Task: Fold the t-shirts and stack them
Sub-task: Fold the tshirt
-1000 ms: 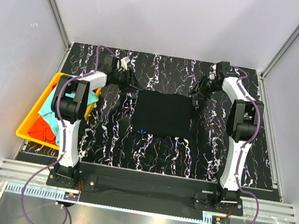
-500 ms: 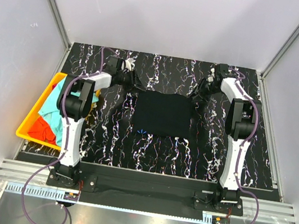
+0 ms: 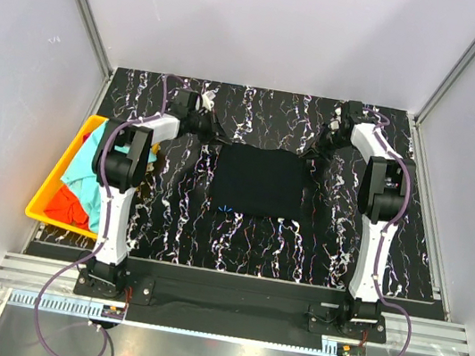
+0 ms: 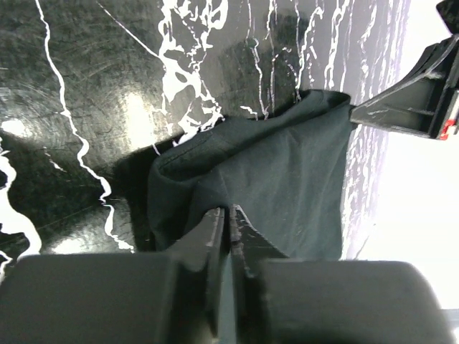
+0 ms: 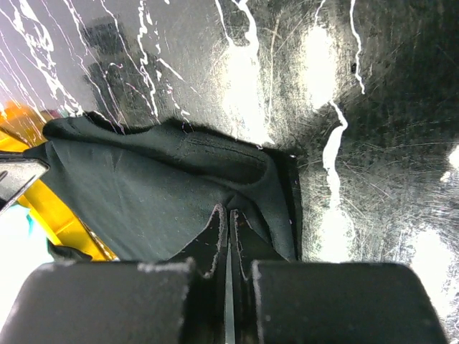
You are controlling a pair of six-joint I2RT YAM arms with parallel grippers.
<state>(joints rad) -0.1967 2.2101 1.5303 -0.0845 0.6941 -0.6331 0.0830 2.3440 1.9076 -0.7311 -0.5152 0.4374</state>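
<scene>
The black t-shirt (image 3: 258, 181) lies as a folded rectangle on the middle of the marbled table. My left gripper (image 3: 211, 131) is at its far left corner, and the left wrist view shows that gripper (image 4: 229, 212) shut, pinching a bunched fold of the black t-shirt (image 4: 287, 172). My right gripper (image 3: 314, 150) is at the far right corner. In the right wrist view it (image 5: 228, 212) is shut on a raised fold of the black t-shirt (image 5: 143, 179). A turquoise t-shirt (image 3: 85, 168) and an orange-red t-shirt (image 3: 66, 202) lie crumpled in the bin.
A yellow plastic bin (image 3: 42, 201) stands at the table's left edge, beside the left arm; its rim (image 5: 64, 223) shows in the right wrist view. Grey walls enclose the table on three sides. The right arm's gripper body (image 4: 423, 93) appears across the shirt in the left wrist view.
Both grippers have gone from open to shut, each now pinching a far corner of the black t-shirt. Both have shifted slightly at those corners.
</scene>
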